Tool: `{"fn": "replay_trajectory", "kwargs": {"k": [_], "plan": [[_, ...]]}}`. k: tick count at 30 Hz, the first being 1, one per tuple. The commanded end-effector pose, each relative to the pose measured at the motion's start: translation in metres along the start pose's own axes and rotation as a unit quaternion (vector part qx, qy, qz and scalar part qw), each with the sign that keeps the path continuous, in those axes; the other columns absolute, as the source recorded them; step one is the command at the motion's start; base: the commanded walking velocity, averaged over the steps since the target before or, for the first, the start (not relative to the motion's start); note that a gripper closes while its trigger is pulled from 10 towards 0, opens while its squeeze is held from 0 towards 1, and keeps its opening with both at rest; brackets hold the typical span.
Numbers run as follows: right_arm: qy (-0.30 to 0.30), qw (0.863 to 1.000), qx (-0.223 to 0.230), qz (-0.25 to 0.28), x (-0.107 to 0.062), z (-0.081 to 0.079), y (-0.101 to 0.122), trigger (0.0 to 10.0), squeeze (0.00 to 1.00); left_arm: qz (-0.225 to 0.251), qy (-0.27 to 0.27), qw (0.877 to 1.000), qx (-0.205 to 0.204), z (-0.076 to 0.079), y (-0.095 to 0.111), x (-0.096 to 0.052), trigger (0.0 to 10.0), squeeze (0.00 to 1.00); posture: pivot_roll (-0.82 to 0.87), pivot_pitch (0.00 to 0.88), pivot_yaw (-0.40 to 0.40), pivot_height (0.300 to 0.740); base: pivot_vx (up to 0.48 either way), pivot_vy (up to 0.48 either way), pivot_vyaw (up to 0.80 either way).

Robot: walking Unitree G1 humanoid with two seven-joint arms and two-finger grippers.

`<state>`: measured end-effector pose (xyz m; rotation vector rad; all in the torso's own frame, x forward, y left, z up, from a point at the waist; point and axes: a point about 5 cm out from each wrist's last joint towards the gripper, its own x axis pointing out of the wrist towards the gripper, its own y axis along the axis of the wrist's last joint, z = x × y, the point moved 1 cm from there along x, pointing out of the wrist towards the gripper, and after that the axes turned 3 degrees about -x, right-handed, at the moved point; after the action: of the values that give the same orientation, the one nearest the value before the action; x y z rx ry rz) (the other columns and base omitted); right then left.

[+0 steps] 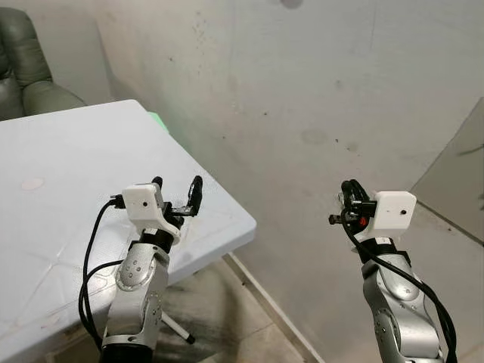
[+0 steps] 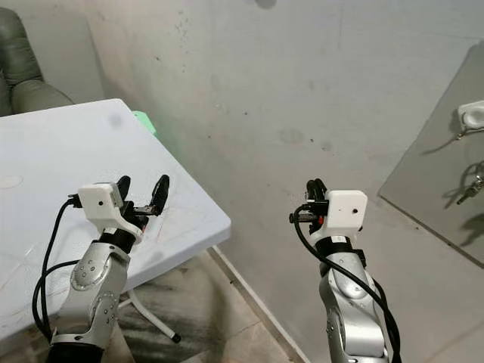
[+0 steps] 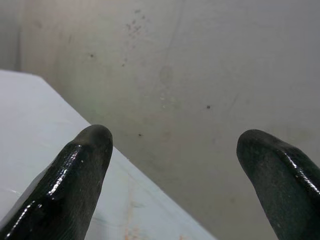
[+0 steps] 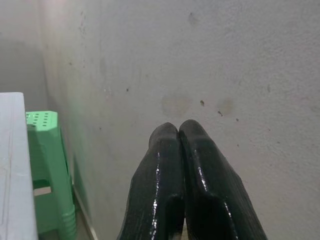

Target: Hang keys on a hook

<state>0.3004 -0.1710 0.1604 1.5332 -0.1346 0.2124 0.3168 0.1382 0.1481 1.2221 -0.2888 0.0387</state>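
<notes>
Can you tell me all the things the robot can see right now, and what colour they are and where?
table: one, white, on the robot's left, its corner near the wall
wall: one, grey and stained, straight ahead
stool: one, green plastic, between the table and the wall
armchair: one, grey-green, far left behind the table
panel: one, grey, leaning on the right
hook: one, white, on the panel
keys: a small metal bunch, too small to count, hanging on the panel below the hook
floor: grey tiles, below the table's edge
left gripper: black fingers apart, over the table's edge, holding nothing
right gripper: black fingers pressed together, held up before the wall, holding nothing
</notes>
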Motion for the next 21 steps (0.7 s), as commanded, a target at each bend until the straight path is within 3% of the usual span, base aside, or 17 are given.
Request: {"fn": "replay_trajectory", "kwargs": {"k": [1, 6, 10, 21], "plan": [[0.000, 1.000, -0.006, 0.010, 0.0022, 0.0036, 0.0068, 10.0, 0.00, 0.005, -0.006, 1.000, -0.029, 0.0060, 0.0011, 0.0023, 10.0, 0.00, -0.01, 0.000, -0.071, 0.740, 0.000, 0.000, -0.77], [-0.001, 1.000, -0.009, 0.010, 0.0024, 0.0047, 0.0072, 10.0, 0.00, 0.001, 0.005, 1.000, -0.004, 0.0063, 0.0006, 0.0036, 10.0, 0.00, -0.01, 0.000, -0.073, 0.740, 0.000, 0.000, -0.77], [0.002, 1.000, -0.009, 0.017, 0.0026, 0.0038, 0.0084, 10.0, 0.00, 0.001, 0.010, 1.000, -0.012, 0.0056, 0.0001, 0.0040, 10.0, 0.00, -0.01, 0.000, -0.073, 0.740, 0.000, 0.000, -0.74], [0.029, 0.999, -0.004, 0.033, 0.0031, -0.0020, 0.0141, 10.0, 0.00, -0.002, 0.018, 1.000, -0.010, 0.0061, -0.0005, 0.0044, 10.0, 0.00, -0.01, 0.000, -0.075, 0.740, 0.000, 0.000, 0.00]]}}
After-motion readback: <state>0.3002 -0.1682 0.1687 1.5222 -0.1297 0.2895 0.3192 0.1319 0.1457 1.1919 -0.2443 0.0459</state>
